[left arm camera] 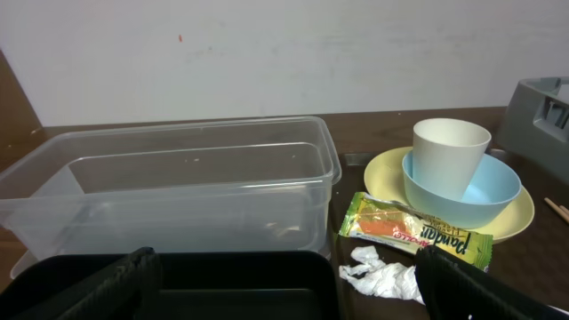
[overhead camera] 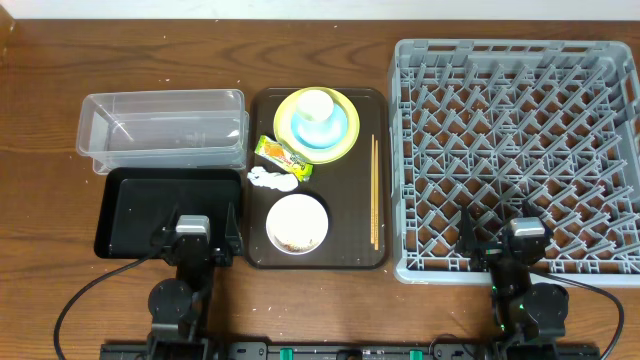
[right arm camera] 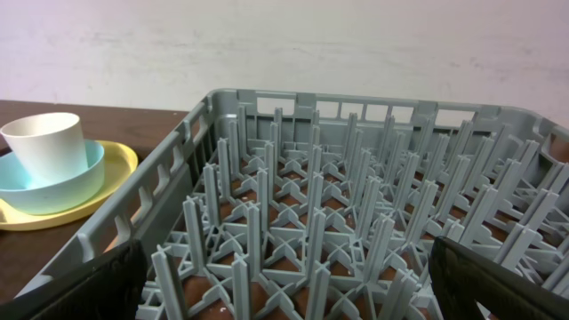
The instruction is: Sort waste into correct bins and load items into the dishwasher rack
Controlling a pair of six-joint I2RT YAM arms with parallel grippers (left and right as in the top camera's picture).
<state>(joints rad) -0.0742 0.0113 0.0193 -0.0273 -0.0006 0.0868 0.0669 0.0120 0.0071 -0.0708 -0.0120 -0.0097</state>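
On the brown serving tray point(overhead camera: 260, 140), a cream cup point(overhead camera: 315, 105) stands in a light blue bowl point(overhead camera: 340, 132) on a yellow plate point(overhead camera: 285, 108). The green-and-orange wrapper point(overhead camera: 283, 155) and white tissue point(overhead camera: 272, 180) lie in front of them. A white bowl point(overhead camera: 297, 222) holds rice-like scraps. Chopsticks point(overhead camera: 375, 190) lie along the tray's right side. The clear tub point(overhead camera: 160, 130) and black tray point(overhead camera: 140, 205) sit at the left, the grey rack point(overhead camera: 515, 150) at the right. My left gripper point(overhead camera: 195, 228) is open over the black tray's near edge. My right gripper point(overhead camera: 505, 235) is open over the rack's near edge.
The left wrist view shows the tub point(left arm camera: 169, 187), wrapper point(left arm camera: 413, 231), tissue point(left arm camera: 382, 274) and the cup point(left arm camera: 449, 156). The right wrist view looks over the rack's pegs point(right arm camera: 338, 213). A wall stands behind the table.
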